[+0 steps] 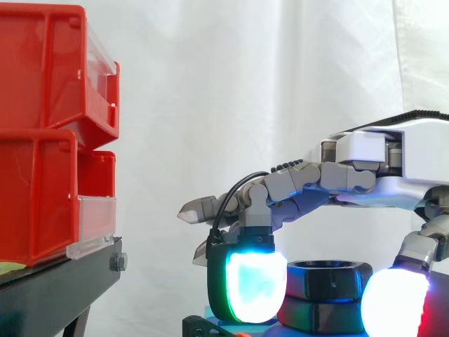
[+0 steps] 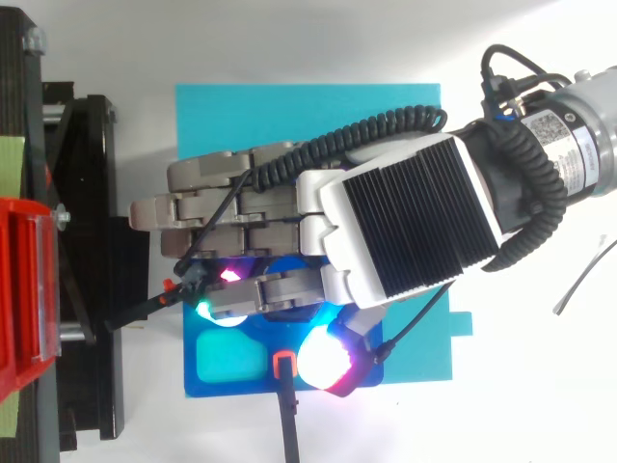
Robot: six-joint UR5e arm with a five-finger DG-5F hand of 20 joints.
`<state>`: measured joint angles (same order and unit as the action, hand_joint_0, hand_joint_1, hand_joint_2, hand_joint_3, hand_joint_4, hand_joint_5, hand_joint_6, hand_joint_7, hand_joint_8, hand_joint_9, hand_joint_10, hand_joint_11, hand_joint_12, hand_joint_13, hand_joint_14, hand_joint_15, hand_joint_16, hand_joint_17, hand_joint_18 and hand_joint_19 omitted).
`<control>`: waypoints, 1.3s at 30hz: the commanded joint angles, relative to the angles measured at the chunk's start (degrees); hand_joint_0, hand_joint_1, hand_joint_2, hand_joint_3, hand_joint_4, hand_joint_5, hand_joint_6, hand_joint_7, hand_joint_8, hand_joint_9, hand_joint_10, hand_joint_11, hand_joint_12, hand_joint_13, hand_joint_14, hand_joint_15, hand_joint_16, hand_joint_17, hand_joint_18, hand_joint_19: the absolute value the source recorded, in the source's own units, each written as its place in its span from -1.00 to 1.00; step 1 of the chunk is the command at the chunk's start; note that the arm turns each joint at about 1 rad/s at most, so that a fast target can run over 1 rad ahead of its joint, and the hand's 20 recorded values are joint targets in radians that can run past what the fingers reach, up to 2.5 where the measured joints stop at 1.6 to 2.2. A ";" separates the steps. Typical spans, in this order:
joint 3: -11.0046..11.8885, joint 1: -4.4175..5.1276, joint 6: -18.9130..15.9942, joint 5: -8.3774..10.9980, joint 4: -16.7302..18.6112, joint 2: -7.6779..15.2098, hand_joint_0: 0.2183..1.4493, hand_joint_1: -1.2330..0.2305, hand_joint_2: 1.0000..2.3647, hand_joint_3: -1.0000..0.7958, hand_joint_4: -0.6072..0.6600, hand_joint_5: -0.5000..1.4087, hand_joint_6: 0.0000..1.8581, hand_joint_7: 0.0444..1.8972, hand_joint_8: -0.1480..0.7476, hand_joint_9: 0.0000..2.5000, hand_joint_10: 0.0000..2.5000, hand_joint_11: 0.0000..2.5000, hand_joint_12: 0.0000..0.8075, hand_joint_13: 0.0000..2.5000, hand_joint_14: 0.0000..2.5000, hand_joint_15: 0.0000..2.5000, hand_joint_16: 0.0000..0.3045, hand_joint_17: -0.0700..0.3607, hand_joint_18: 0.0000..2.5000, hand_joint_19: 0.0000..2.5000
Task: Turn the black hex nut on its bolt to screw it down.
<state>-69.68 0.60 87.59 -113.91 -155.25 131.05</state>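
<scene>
Hand (image 1: 410, 151) hangs over the black hex nut (image 1: 330, 272), which sits raised on the blue fixture (image 2: 227, 362). Curled fingers (image 1: 256, 284) and the thumb hang half open at opposite sides of the nut, not pinching it. Red bins (image 1: 42, 133) on the black stand (image 1: 63, 284) are well apart and do not obstruct rotation.
</scene>
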 commanded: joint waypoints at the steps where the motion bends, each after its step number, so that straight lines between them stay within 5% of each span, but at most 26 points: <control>1: -0.01 0.02 -0.05 0.00 -0.23 -0.01 -0.50 -0.02 -1.00 -0.44 0.41 -0.59 -0.46 0.32 0.01 -0.53 -1.00 -0.88 -0.10 -0.81 -1.00 -1.00 -0.65 -0.12 -0.78 -0.86; 25: -0.01 0.02 0.12 0.00 -0.14 -0.01 -0.33 -0.10 -1.00 -0.40 0.40 -0.58 -0.46 0.34 -0.01 -0.50 -1.00 -0.87 -0.15 -0.79 -1.00 -1.00 -0.68 -0.17 -0.76 -0.85; 39: -0.01 -0.25 -0.05 0.00 -0.14 -0.09 -0.68 0.14 -1.00 -0.44 0.51 -0.59 -0.45 0.29 0.11 -0.49 -1.00 -0.87 0.02 -0.77 -1.00 -1.00 -0.59 -0.03 -0.70 -0.87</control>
<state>-69.70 0.45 87.64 -113.99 -155.33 131.03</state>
